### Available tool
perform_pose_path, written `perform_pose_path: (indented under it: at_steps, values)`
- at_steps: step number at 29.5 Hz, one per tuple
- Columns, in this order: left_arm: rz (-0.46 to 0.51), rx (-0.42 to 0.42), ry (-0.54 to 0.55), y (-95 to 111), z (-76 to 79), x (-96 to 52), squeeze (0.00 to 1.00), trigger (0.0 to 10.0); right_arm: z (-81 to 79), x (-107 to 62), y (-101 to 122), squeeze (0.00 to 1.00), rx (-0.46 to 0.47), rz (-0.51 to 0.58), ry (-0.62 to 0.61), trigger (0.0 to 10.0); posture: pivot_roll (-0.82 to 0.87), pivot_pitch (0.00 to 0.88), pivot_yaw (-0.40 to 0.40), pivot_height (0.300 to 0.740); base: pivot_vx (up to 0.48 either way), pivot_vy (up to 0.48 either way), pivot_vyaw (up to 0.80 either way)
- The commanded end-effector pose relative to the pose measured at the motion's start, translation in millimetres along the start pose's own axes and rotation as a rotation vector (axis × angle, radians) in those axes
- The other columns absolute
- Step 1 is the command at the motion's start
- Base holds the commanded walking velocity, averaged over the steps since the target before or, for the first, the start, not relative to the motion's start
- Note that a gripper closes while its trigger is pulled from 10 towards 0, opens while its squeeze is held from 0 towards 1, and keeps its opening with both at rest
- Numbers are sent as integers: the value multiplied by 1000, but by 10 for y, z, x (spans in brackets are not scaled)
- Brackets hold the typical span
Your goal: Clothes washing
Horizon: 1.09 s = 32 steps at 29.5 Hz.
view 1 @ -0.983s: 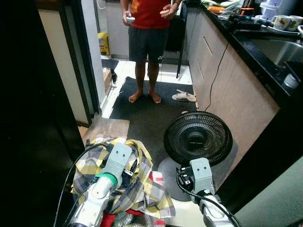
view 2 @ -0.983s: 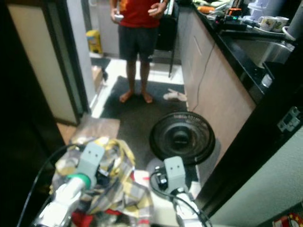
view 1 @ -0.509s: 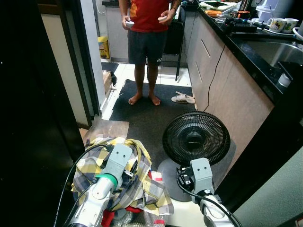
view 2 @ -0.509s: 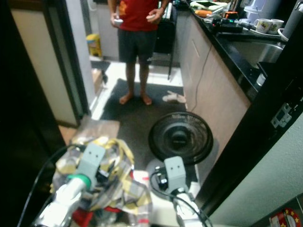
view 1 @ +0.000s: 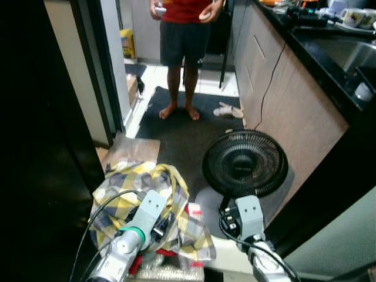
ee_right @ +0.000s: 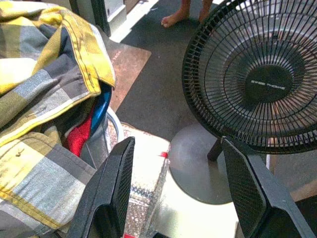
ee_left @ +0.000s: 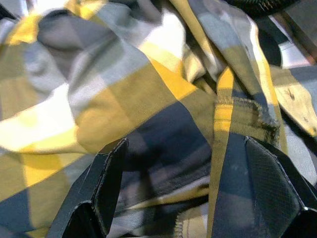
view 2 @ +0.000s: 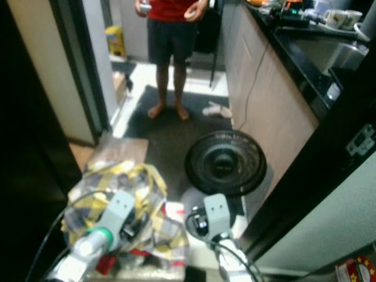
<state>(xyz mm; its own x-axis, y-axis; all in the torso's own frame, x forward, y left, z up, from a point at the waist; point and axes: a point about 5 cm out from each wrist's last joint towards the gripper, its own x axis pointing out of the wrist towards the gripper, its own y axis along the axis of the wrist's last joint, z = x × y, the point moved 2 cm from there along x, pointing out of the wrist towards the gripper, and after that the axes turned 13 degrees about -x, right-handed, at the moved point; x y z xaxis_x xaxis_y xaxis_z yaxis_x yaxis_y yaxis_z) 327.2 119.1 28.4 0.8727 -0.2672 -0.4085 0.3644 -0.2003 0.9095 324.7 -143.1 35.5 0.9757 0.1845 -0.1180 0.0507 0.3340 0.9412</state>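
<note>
Where the dark doorway frame (view 1: 35, 147) closes off the robot's left side, a heap of clothes sits low in front of it, topped by a yellow, grey and white plaid shirt (view 1: 147, 194) with a bit of red garment (ee_right: 81, 136) and blue cloth showing underneath. The left end effector (ee_left: 173, 193) hangs directly over this shirt, its two black fingers (ee_left: 106, 183) spread wide with the plaid folds and a stitched hem lying between them; whether the tips touch the cloth cannot be told. A black cable loops from the left arm (view 1: 126, 247) across the pile. Just beside the heap, toward the middle, a pale speckled slab (ee_right: 143, 163) with a red mark lies on the floor. The right end effector (ee_right: 181, 193) is held wide too and grips nothing, pointing at the gap between the clothes and a black floor fan (view 1: 244, 164) on a round grey base. Beyond the fan, a dark mat (view 1: 182, 129) carries a barefoot person (view 1: 185, 41) in a red top and dark shorts, with a pair of pale slippers (view 1: 228, 110) near them. Along the right runs a cabinet with a black tabletop (view 1: 320, 47), mugs (view 1: 355, 16) at its far end.
</note>
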Motion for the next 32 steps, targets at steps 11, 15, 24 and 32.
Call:
perform_pose_path:
  at_steps: [11,15,24,32]
  values:
    - [-187,-1,-75,-406,-7,-116,0,10000,134,171,276,0,3,72,-36,10000,38,209,12,740,0,0,0]
    - [-171,20,-57,-415,-19,-119,0,0,148,147,243,0,2,64,-36,10000,37,203,7,740,0,0,0]
    - [-126,22,-59,-368,-2,-143,0,0,212,154,250,0,7,61,-53,10000,36,192,9,740,0,0,0]
    - [-109,47,-64,-381,22,-178,0,0,218,159,251,0,9,60,-59,10000,36,185,9,740,0,0,0]
